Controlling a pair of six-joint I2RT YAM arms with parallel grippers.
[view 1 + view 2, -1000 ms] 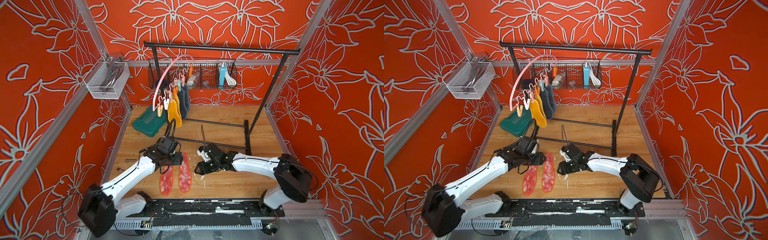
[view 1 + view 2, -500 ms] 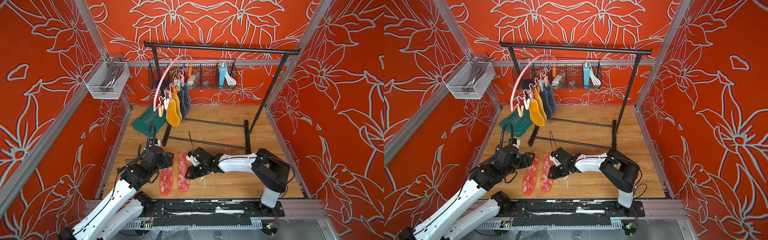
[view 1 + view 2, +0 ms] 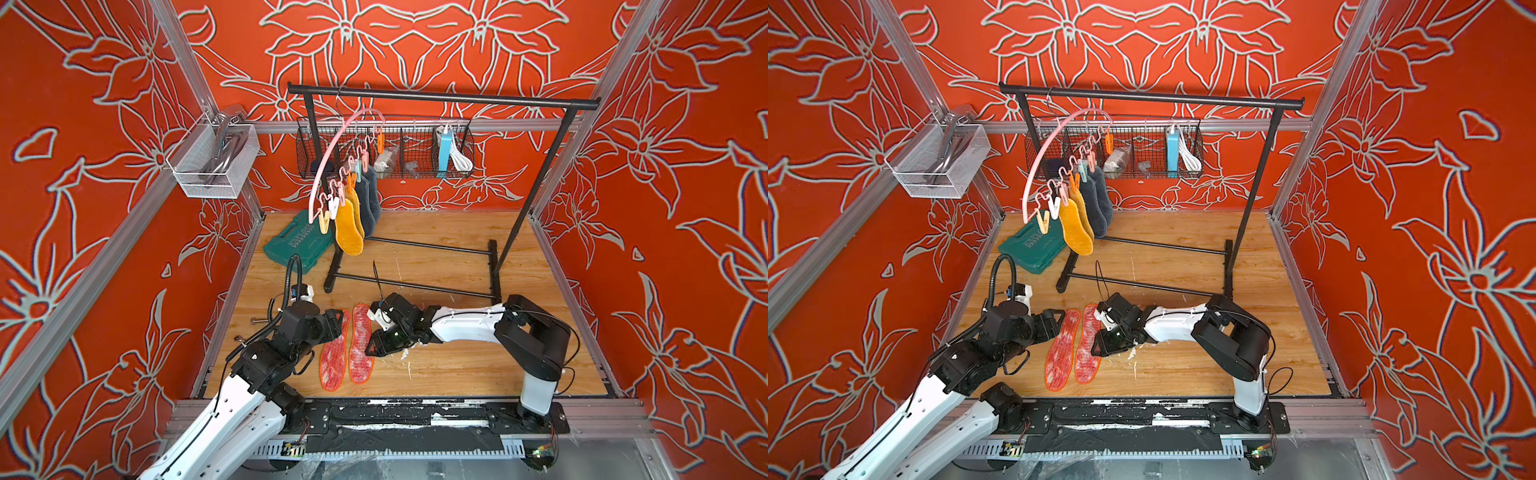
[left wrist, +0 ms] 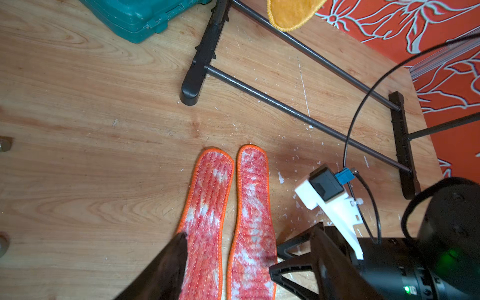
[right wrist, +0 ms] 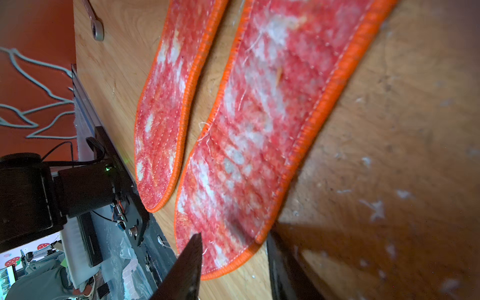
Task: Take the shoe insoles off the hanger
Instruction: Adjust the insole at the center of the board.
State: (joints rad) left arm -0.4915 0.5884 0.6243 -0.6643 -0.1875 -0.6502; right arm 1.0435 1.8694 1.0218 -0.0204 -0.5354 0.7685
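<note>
Lying paired on the floor (image 3: pixel 457 365), red insoles (image 3: pixel 332 361), yellow insoles (image 3: pixel 348 230) and grey insoles (image 3: pixel 371 199) pegged on the hanger (image 3: pixel 328 166), left gripper (image 3: pixel 338 326) spread beside them, right gripper (image 3: pixel 374 347) partly closed over one's edge.

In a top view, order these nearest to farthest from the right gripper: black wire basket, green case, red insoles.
1. Red insoles, on the floor at the right gripper.
2. Green case, back-left floor.
3. Black wire basket, on the back wall.

This is looking like a robotics lab test cell: aluminium framing (image 3: pixel 519 124) is holding printed floral wall panels (image 3: pixel 415 41), the left arm (image 3: pixel 232 411) and right arm (image 3: pixel 465 328) are sitting bolted to a base rail (image 3: pixel 415 415), and a garment rack (image 3: pixel 440 96) and green tool case (image 3: pixel 291 245) are standing in as props.
</note>
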